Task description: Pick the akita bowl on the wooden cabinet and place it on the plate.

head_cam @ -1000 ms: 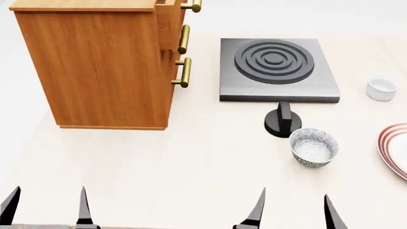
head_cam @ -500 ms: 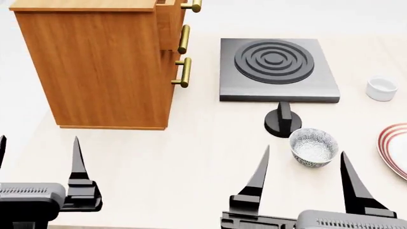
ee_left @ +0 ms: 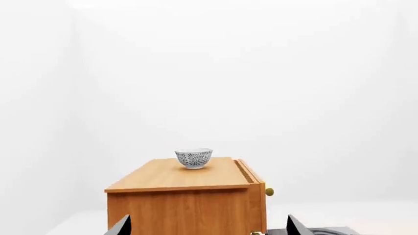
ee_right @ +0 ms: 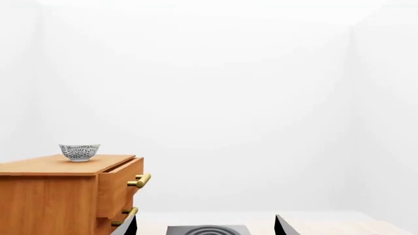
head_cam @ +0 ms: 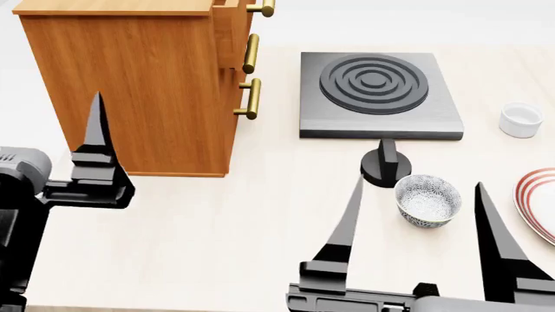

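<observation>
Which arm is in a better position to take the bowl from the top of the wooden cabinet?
Probably the left. The left gripper is open beside the wooden cabinet, and its camera faces the bowl on top. The right gripper is over by the other bowl on the table.

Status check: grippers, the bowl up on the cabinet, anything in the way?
Left gripper and right gripper open, empty. Akita bowl untouched on wooden cabinet. Second patterned bowl on table beside plate.
</observation>
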`<state>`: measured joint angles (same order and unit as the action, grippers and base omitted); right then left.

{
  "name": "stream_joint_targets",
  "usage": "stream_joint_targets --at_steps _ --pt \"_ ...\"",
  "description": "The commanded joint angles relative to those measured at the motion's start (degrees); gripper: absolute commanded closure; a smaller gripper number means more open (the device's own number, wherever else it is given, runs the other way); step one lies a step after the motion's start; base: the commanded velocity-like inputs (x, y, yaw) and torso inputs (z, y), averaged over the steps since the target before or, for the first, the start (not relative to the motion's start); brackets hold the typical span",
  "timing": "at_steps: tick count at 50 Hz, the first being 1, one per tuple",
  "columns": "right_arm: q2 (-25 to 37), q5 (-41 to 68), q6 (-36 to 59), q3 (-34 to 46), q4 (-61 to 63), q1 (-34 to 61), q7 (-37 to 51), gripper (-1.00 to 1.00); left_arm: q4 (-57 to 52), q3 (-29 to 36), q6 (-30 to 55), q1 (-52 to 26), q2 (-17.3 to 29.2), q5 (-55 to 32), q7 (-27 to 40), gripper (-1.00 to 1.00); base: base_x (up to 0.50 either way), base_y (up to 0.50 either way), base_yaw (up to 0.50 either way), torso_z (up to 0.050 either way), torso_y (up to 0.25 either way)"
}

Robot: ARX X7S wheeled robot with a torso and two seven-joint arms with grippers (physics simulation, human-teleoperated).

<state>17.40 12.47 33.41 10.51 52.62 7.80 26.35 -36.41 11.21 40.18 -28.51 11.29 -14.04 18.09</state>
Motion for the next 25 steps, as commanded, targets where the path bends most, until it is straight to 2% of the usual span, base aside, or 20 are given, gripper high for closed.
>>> stream_joint_targets --at_steps 1,5,9,11,15,19,25 --pt "0.32 0.55 0.23 0.46 1.23 0.03 0.36 -1.0 -4.34 -2.85 16.56 -14.35 -1.91 -7.32 -0.2 -1.0 0.0 0.0 0.0 0.0 0.0" --pt "0.47 1.0 0.13 0.38 1.51 0.09 0.31 -1.0 -2.71 -4.79 23.78 -21.1 -3.15 -9.77 0.42 -1.0 0.0 0.0 0.0 0.0 0.0" --pt "0.79 1.1 0.4 0.62 2.24 0.17 0.36 -1.0 -4.71 -4.51 26.22 -23.88 -2.79 -10.62 0.69 -1.0 0.0 0.0 0.0 0.0 0.0" --pt "0.82 1.38 0.08 0.56 2.18 0.1 0.26 -1.0 -4.42 -6.01 30.07 -28.16 -4.03 -12.76 0.3 -1.0 0.0 0.0 0.0 0.0 0.0" --pt "0.83 1.76 0.15 0.41 2.14 0.32 0.45 -1.0 -1.47 -4.29 34.78 -33.5 -3.99 -12.91 1.0 -1.0 0.0 0.0 0.0 0.0 0.0" --pt "1.19 1.59 0.16 0.94 2.6 0.29 0.48 -1.0 -0.31 -4.26 36.02 -36.2 -4.31 -13.9 0.42 -1.0 0.0 0.0 0.0 0.0 0.0" --pt "1.39 1.96 -0.38 0.79 2.66 0.13 0.63 -1.0 -0.08 -7.59 37.83 -37.43 -6.45 -16.47 0.04 -1.0 0.0 0.0 0.0 0.043 0.0"
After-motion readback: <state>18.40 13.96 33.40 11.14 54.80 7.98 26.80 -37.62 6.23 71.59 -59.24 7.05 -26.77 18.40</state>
